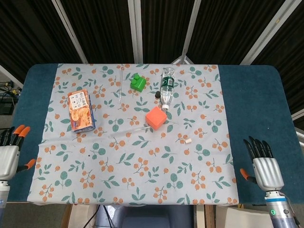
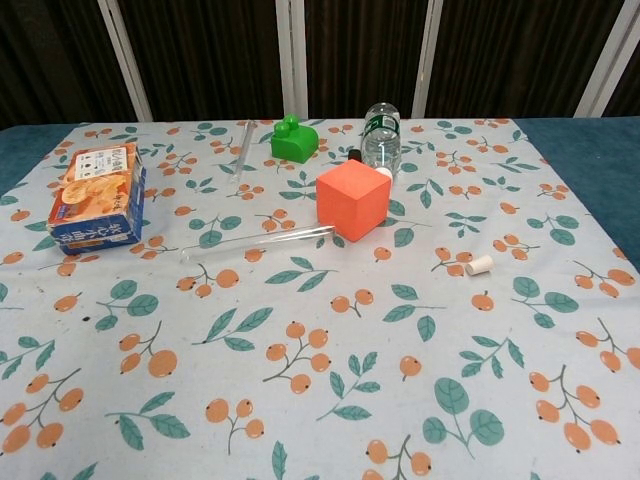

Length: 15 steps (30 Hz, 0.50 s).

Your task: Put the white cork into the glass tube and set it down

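Note:
The small white cork (image 1: pixel 188 140) (image 2: pixel 478 265) lies on the flowered cloth right of centre. A clear glass tube (image 1: pixel 131 130) (image 2: pixel 256 243) lies flat on the cloth, its right end beside the orange cube (image 1: pixel 156 118) (image 2: pixel 352 199). A second thin glass tube (image 1: pixel 121 80) (image 2: pixel 243 147) lies near the back, left of the green block. My left hand (image 1: pixel 9 153) hangs at the table's near left edge, fingers apart and empty. My right hand (image 1: pixel 262 166) is at the near right edge, also spread and empty. Both are far from the cork and tube and absent from the chest view.
A snack box (image 1: pixel 80 110) (image 2: pixel 96 195) lies at the left. A green block (image 1: pixel 138 83) (image 2: pixel 294 139) and a lying plastic bottle (image 1: pixel 166 85) (image 2: pixel 381 137) sit at the back. A small black cap (image 1: pixel 157 95) lies by the bottle. Blue table cover (image 1: pixel 256 104) flanks the cloth.

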Each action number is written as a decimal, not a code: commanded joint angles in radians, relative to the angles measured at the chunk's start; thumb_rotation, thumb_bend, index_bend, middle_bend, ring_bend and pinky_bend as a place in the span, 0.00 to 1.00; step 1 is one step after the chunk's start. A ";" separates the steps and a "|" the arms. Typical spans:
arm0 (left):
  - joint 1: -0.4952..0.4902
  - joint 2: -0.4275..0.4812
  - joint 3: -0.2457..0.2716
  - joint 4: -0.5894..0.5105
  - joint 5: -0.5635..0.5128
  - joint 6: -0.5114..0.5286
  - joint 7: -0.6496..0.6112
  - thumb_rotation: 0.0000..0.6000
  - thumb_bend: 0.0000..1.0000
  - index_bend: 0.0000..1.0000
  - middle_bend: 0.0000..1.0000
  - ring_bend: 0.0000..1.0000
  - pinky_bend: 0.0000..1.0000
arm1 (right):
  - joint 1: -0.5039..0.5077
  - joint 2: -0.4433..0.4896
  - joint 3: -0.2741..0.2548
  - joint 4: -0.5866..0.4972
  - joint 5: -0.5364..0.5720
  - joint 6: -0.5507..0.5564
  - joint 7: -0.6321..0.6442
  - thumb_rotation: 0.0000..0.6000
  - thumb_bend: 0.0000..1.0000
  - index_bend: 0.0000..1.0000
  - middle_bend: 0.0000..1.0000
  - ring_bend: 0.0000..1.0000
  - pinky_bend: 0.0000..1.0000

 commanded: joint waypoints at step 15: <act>-0.338 -0.250 -0.198 -0.018 -0.356 -0.220 0.375 1.00 0.25 0.30 0.28 0.02 0.00 | -0.007 0.019 -0.002 -0.013 0.007 0.007 0.018 1.00 0.28 0.00 0.00 0.00 0.00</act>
